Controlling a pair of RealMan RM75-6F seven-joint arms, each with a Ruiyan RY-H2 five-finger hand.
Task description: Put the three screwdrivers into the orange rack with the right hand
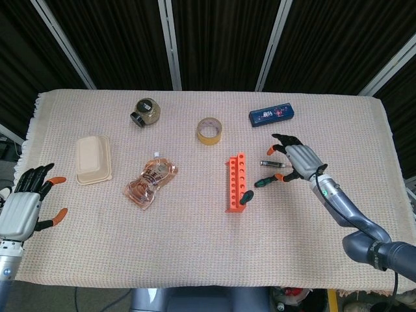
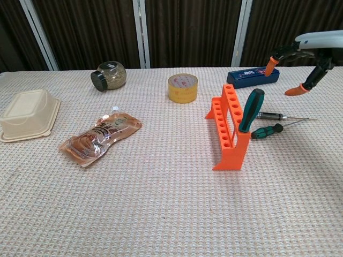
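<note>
The orange rack [image 1: 234, 182] [image 2: 227, 126] stands mid-table with one green-handled screwdriver [image 1: 247, 195] [image 2: 250, 110] standing tilted in its near end. Two more screwdrivers lie on the cloth to its right: a green-handled one [image 1: 266, 181] [image 2: 267, 130] and a thin dark one [image 1: 273, 164] [image 2: 273, 115]. My right hand [image 1: 298, 159] [image 2: 300, 59] hovers over them, palm down, fingers spread, holding nothing. My left hand [image 1: 25, 205] is held open above the table's near left edge, seen only in the head view.
A yellow tape roll [image 1: 209, 130], a jar [image 1: 145, 111] and a blue box [image 1: 273, 115] sit along the back. A beige lidded container [image 1: 93, 159] and a snack pouch [image 1: 150, 181] lie to the left of the rack.
</note>
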